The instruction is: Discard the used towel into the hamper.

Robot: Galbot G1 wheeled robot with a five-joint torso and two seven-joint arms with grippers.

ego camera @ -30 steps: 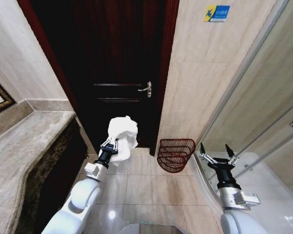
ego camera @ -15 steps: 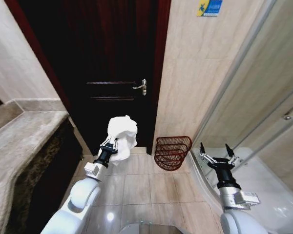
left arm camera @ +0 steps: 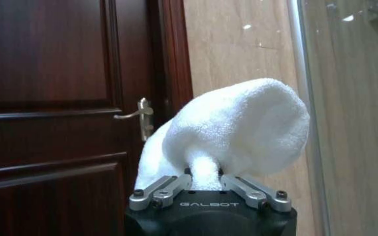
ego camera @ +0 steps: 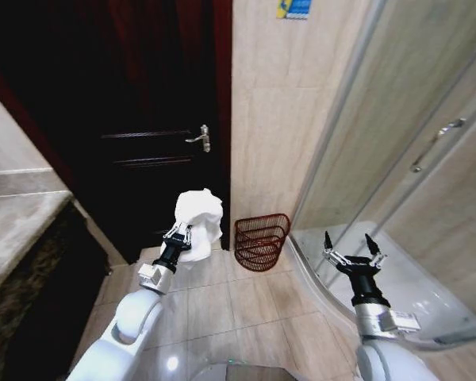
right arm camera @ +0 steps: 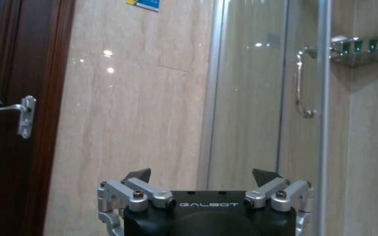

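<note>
We see the left tool [ego camera: 179, 234] raised ahead of us, its fingers closed tight on a pinched fold of the towel [ego camera: 200, 224]. The towel is white terry cloth with a fine looped nap, and it is bunched into a soft rounded lump that billows above the fingers, with a narrow neck where they squeeze it. In the left wrist view the left tool [left arm camera: 205, 183] grips that neck between its two metal fingers, and the towel [left arm camera: 241, 132] swells out over it against the door [left arm camera: 51, 98] and the tiled wall [left arm camera: 241, 44].

The hamper [ego camera: 261, 241] stands on the floor [ego camera: 222, 309] at the foot of the tiled wall, between the door frame and the curved rail of the shower [ego camera: 397, 159]. It is a small round basket of dark reddish-brown open weave, ribbed with horizontal bands, its mouth open and tilted somewhat toward us. The towel hangs in the air near the hamper, to its left and apart from it, not over its mouth.

The right tool [ego camera: 353, 248] is held up on the right, in front of the shower glass, its fingers spread wide with nothing between them. In the right wrist view the right tool [right arm camera: 202, 176] shows the same wide gap.
</note>
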